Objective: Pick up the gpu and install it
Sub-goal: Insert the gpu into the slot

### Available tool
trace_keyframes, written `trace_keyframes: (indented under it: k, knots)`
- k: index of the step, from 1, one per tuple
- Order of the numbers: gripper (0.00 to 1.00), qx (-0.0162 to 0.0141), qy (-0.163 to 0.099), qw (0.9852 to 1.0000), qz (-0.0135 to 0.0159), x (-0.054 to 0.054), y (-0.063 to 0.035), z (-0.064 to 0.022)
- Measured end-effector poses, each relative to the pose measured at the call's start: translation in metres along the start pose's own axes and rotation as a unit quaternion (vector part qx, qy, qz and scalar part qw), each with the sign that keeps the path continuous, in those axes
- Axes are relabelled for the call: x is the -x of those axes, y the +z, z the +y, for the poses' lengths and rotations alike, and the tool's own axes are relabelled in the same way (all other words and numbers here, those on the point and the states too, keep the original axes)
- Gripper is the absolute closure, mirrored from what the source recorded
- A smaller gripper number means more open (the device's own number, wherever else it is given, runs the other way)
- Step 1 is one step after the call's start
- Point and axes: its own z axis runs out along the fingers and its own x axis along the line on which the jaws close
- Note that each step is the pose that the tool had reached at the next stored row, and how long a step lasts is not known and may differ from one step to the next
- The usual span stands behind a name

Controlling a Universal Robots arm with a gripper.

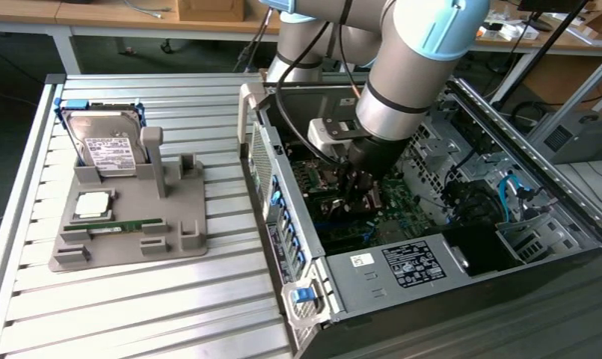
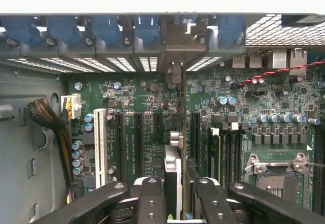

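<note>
The gpu appears edge-on in the wrist view, a thin card with a pale metal edge, standing upright over the black expansion slots of the green motherboard. Its far end reaches toward the rear bracket openings of the case. My gripper is shut on the gpu, one black finger on each side of it. In the exterior view my gripper is deep inside the open computer case, low over the motherboard.
A grey fixture tray on the slatted table at the exterior view's left holds a hard drive, a processor and a RAM stick. Inside the case are a white slot, a cable bundle and the processor socket.
</note>
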Motion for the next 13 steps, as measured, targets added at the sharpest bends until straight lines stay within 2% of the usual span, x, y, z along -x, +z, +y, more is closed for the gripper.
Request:
trace_keyframes:
  k: [13]
  knots:
    - [0.73,0.0000,0.000,1.0000,0.0001,0.0004,0.0000,0.0000]
